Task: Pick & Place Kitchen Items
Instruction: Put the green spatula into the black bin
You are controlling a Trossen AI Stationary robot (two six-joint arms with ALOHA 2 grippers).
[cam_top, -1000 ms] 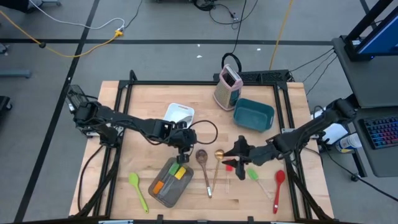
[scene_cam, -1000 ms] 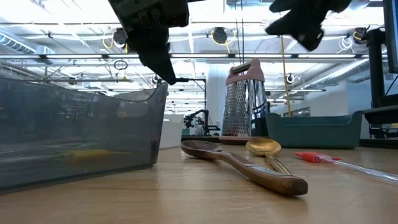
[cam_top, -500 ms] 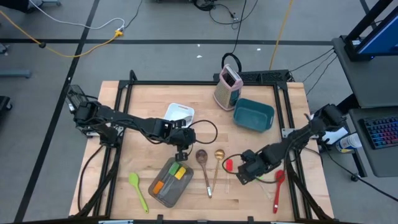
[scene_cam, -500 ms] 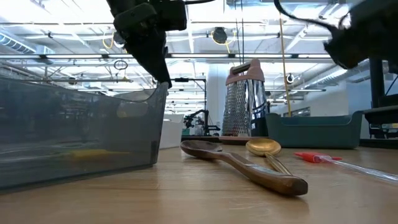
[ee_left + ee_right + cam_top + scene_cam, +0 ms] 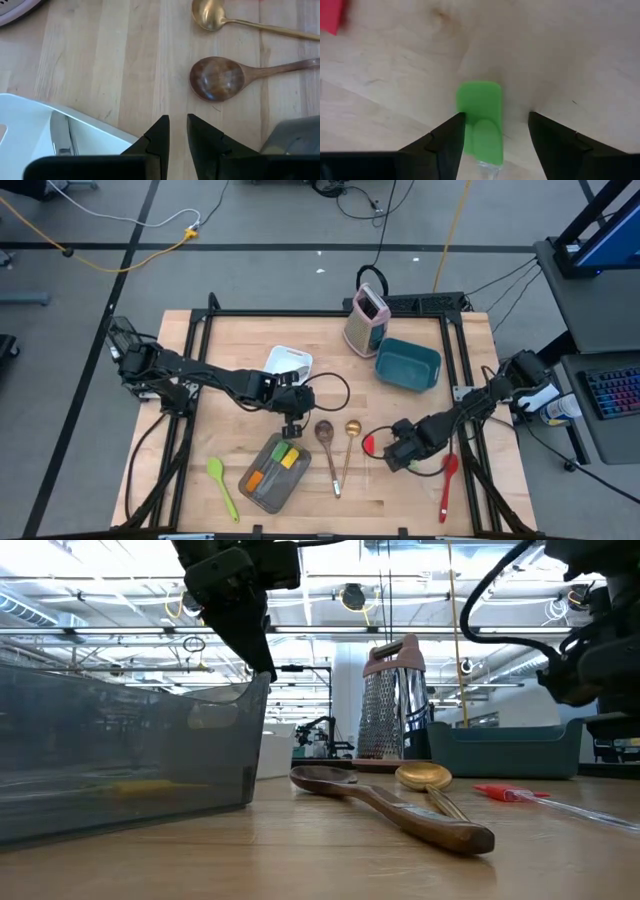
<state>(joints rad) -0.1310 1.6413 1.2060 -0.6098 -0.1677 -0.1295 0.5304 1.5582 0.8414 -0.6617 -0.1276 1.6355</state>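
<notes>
The right gripper [image 5: 492, 132] has swung down over the green spatula [image 5: 481, 120] on the table, jaws now spread wide astride its blade, gripping nothing yet. A grasp looks imminent. The left gripper [image 5: 178, 131] hovers nearly closed, apparently empty, near the wooden spoon [image 5: 220, 77].
</notes>
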